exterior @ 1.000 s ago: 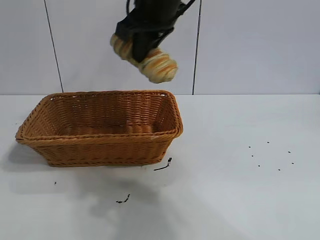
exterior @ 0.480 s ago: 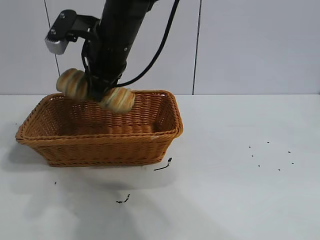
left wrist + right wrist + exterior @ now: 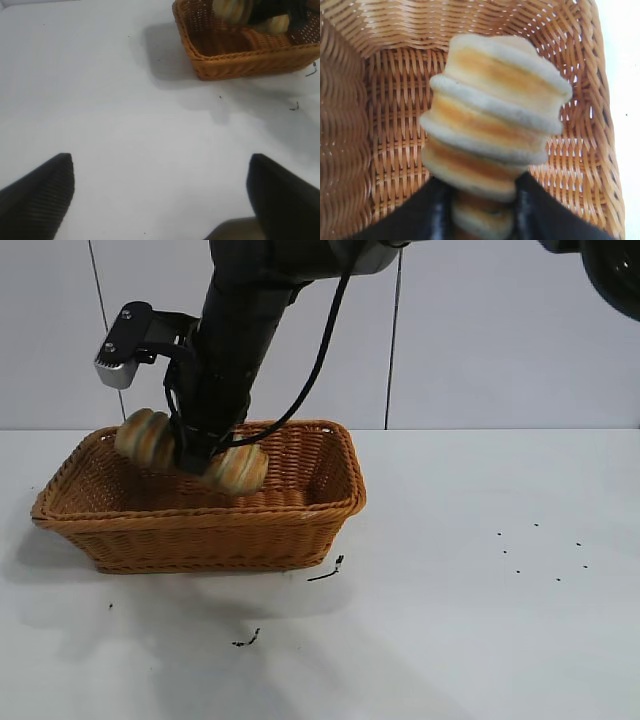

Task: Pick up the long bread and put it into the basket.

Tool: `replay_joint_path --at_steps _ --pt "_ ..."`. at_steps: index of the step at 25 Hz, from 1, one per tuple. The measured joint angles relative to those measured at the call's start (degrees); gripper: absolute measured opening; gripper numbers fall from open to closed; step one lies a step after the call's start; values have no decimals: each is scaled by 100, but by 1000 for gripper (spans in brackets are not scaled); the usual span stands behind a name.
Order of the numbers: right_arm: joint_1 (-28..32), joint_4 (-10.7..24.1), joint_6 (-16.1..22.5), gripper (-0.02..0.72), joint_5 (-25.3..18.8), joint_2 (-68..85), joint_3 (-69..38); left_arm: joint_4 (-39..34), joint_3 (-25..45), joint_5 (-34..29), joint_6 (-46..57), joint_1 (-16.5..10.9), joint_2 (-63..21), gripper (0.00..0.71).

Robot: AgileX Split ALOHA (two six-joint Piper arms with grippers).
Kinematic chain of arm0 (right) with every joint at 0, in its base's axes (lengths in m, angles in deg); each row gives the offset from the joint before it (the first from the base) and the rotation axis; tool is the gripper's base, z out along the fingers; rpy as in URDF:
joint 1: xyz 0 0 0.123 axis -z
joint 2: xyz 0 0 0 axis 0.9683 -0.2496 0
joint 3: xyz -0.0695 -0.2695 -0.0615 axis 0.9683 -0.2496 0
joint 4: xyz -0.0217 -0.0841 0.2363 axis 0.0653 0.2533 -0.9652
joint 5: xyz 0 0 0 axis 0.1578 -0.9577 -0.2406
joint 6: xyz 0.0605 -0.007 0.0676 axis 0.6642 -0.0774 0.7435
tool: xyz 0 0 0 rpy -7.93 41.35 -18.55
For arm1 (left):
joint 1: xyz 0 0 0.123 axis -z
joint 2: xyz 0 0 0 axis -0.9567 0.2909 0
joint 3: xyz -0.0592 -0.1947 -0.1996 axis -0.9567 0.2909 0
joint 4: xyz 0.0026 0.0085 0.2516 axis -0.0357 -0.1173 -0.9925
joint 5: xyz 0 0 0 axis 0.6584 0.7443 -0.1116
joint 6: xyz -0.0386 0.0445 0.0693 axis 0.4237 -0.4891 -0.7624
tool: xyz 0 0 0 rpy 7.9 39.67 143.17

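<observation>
Reaching down from above, the right arm holds its right gripper inside the mouth of the basket, with the long bread still between its dark fingers. In the exterior view the loaf lies crosswise in the grip: one striped end sticks out toward the basket's left side, the other toward its middle, and both ends sit about level with the braided rim. The right wrist view shows the loaf close before the camera, above the woven floor of the basket, with the two fingers flanking its near end. The loaf does not touch the floor. The fingers lie against the bread, so the grip reads as closed on it.

The left gripper hangs over bare white table, well apart from the basket, its two dark fingers spread wide with nothing between them. Small dark specks lie on the table in front of the basket.
</observation>
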Motion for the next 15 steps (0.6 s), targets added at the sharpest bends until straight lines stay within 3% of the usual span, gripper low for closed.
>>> replay_joint_path --at_steps 4,10,12,15 --pt "70 -24 770 681 -50 122 0 0 0 0 0 0 0 696" --pt "363 219 3542 681 -175 729 0 0 0 0 0 0 0 696" --pt "540 259 4179 678 -373 886 12 0 0 0 0 0 0 696" --pt "859 279 4580 673 -617 940 12 0 0 0 0 0 0 696"
